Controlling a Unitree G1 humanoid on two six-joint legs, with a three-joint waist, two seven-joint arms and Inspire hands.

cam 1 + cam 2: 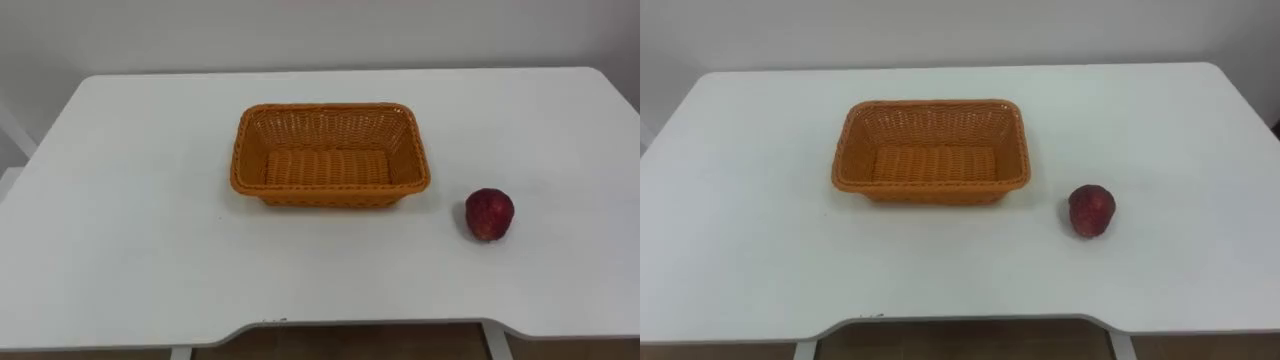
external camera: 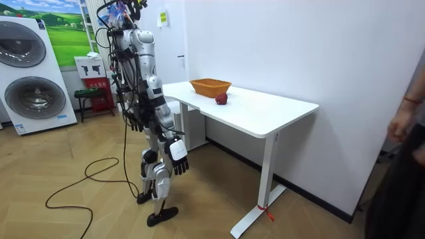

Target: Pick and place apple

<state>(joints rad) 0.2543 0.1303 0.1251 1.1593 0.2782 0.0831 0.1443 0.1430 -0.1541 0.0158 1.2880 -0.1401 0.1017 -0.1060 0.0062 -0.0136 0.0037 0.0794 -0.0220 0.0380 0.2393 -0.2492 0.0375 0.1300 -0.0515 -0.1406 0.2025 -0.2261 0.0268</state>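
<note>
A dark red apple (image 1: 489, 213) lies on the white table (image 1: 120, 230), to the right of an orange woven basket (image 1: 331, 154) and a short gap away from it. Nothing lies in the basket. In the room view the apple (image 2: 221, 99) and the basket (image 2: 210, 86) are near the table's far end. I stand upright at the table's long side. My right hand (image 2: 178, 159) hangs low by my thigh and my left hand (image 2: 135, 119) hangs at my other side. Both have relaxed fingers and hold nothing.
The table's front edge (image 1: 330, 325) runs close below me, with a shallow cut-out in its middle. Washing machines (image 2: 30, 73) and a small red stool (image 2: 96, 89) stand behind me. A person's arm (image 2: 405, 126) shows at the room view's right edge.
</note>
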